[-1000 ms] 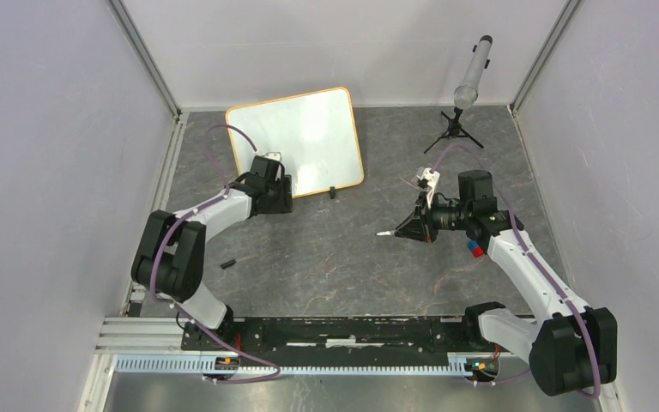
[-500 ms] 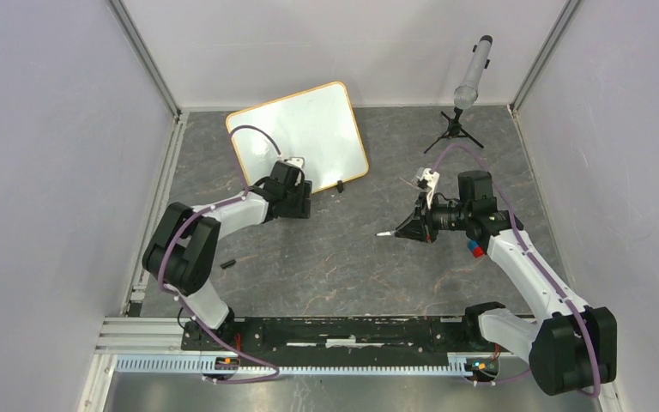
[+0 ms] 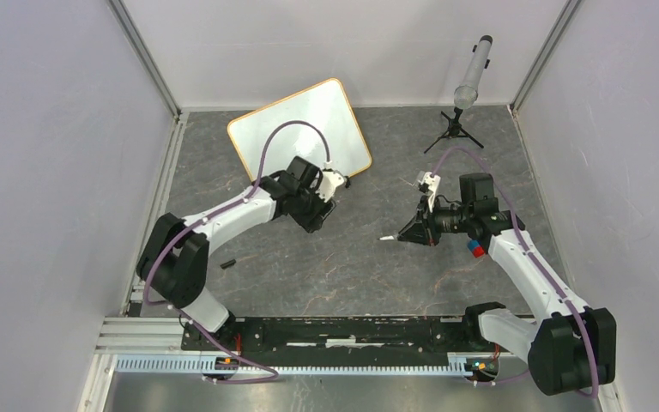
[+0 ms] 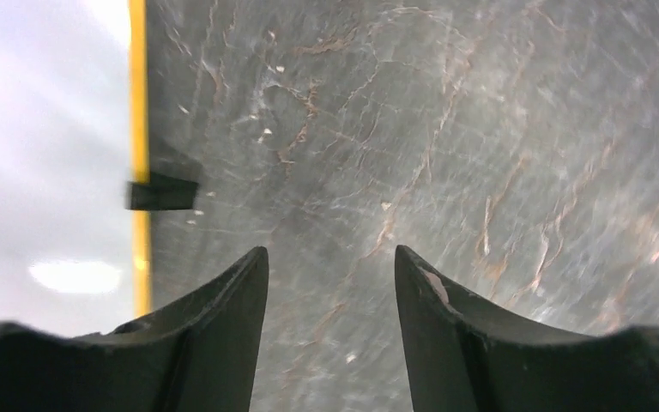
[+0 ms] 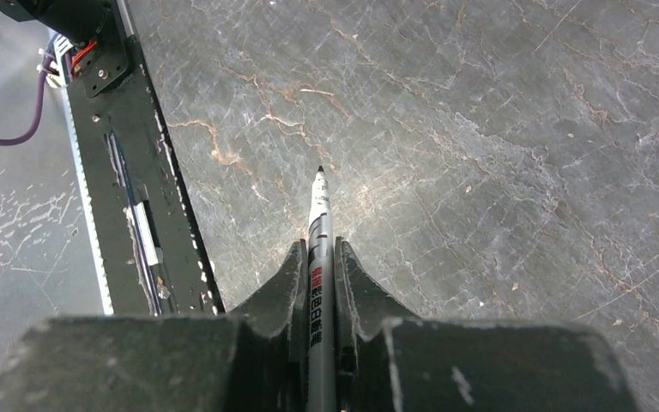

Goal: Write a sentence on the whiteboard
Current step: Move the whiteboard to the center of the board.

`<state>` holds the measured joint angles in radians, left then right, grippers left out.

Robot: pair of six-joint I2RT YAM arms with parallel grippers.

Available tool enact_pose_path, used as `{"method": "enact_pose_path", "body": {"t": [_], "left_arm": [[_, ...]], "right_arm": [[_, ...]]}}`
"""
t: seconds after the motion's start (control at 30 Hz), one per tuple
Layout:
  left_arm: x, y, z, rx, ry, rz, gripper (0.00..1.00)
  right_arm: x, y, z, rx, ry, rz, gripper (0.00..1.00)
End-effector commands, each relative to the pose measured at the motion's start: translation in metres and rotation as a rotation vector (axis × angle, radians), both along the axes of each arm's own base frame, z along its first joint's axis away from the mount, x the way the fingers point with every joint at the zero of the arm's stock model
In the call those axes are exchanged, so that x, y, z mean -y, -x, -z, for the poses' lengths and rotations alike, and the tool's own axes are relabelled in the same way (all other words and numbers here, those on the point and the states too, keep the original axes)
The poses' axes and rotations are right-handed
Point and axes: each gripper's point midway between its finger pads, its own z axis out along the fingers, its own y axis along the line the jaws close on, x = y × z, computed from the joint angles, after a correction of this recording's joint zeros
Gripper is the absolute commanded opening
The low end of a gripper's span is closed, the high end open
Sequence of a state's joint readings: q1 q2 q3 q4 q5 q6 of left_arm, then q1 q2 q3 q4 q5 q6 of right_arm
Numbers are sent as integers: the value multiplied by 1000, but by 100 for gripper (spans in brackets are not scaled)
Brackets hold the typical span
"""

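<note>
- The whiteboard (image 3: 296, 124) lies flat toward the far-left corner of the desk (image 4: 480, 129), skewed so none of its sides line up with the desk's edges. The face looks blank from overhead, no ink that I can make out.
- Left jaws: apart, with only bare desk between them. They hang just off the board's near-right corner. My left wrist cam catches the orange frame and one black clip foot (image 4: 163, 193) along its left side.
- Right jaws: clamped on the marker (image 5: 318, 223), cap off, tip sticking out front. It sits right of the desk's middle, well apart from the board. The tip looks clear of the surface, as far as I can tell.
- I'd call this the setup step: board being sorted out, writing not begun.
- Next, I reckon I steady the board with the left arm, carry the tip across and touch down gently. Press too hard and the board could skid on that slick stone.
</note>
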<state>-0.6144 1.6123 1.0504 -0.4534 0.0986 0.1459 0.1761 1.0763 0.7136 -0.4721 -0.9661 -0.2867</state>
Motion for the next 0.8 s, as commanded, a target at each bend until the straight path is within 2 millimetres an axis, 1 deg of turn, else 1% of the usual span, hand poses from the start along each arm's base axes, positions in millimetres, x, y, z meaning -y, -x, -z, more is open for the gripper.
{"method": "enact_pose_path", "body": {"t": [0.0,0.03,0.07,0.13,0.23,0.33,0.4,0.5,0.6,0.77], "left_arm": [[-12,9,-43,99,-141,509,64],[-16,3,-46,133,-187,568,64],[-21,2,-45,140,-233,655,63],[-24,-2,-44,163,-291,796,61],[-25,-1,-38,189,-331,1001,59],[-29,-6,-27,180,-407,1182,54],[-30,-17,-20,177,-456,1238,52],[-30,-23,-10,145,-488,1324,49],[-25,-32,-3,163,-500,1368,44],[-30,-44,8,178,-576,1445,43]], "right_arm": [[2,0,-13,68,1,-29,0],[4,-1,-11,80,17,-24,0],[7,-1,-9,89,34,-18,0],[13,1,-2,104,66,1,0],[19,5,6,114,98,22,0],[25,2,4,136,119,49,0],[28,-2,7,139,133,73,0],[31,-5,10,129,135,94,0],[32,-8,8,135,116,117,0],[34,-10,5,134,98,131,0]]}}
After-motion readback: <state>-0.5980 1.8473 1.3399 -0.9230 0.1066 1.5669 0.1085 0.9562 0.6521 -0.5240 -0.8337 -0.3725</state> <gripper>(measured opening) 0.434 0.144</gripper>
